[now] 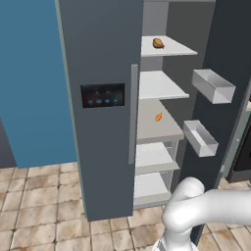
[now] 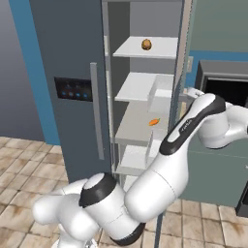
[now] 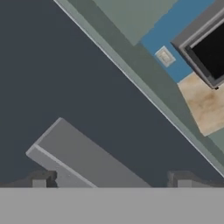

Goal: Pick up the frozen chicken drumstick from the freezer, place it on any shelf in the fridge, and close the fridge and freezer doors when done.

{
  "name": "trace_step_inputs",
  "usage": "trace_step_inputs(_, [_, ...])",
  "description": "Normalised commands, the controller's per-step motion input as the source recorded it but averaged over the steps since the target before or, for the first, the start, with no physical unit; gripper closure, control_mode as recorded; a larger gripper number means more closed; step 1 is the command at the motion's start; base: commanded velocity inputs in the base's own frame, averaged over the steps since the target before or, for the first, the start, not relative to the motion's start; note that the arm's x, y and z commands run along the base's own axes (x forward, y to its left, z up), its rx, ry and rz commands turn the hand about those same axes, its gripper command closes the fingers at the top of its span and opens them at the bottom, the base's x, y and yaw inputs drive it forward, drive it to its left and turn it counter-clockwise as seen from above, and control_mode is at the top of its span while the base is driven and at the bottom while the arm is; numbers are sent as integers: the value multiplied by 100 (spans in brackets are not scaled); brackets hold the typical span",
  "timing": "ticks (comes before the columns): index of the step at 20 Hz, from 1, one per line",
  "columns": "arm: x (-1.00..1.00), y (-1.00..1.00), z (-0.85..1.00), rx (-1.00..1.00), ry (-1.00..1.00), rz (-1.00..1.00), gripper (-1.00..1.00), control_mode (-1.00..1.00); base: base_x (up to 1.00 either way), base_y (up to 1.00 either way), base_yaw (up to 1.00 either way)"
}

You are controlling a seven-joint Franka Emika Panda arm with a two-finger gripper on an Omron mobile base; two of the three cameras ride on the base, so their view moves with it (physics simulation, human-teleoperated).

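Pushing the fridge door (image 3: 65,87) with the gripper (image 3: 111,181) spread wide and empty, a fingertip could catch the door handle just ahead.

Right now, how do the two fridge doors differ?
1. The left door is shut; the right door is swung open, and behind it the drumstick lies on the top shelf.
2. The left door bears a black blue-lit panel on its face; the right door shows its inner side with two bins.

Both are tall dark grey slabs.
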Motion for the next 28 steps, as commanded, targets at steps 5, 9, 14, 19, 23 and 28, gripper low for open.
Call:
trace_step_inputs(5, [0,80,-8,9,0,0,-100,-100,0,0,0])
trace_step_inputs(9, [5,94,-5,12,0,0,-100,-100,0,0,0])
trace_step_inputs(14, [25,88,0,12,0,0,-100,-100,0,0,0])
trace_step_inputs(19, [39,83,0,10,0,0,-100,-100,0,0,0])
trace_step_inputs(23, [52,64,0,6,0,0,-100,-100,0,0,0])
trace_step_inputs(28, [50,43,0,4,0,0,-100,-100,0,0,0])
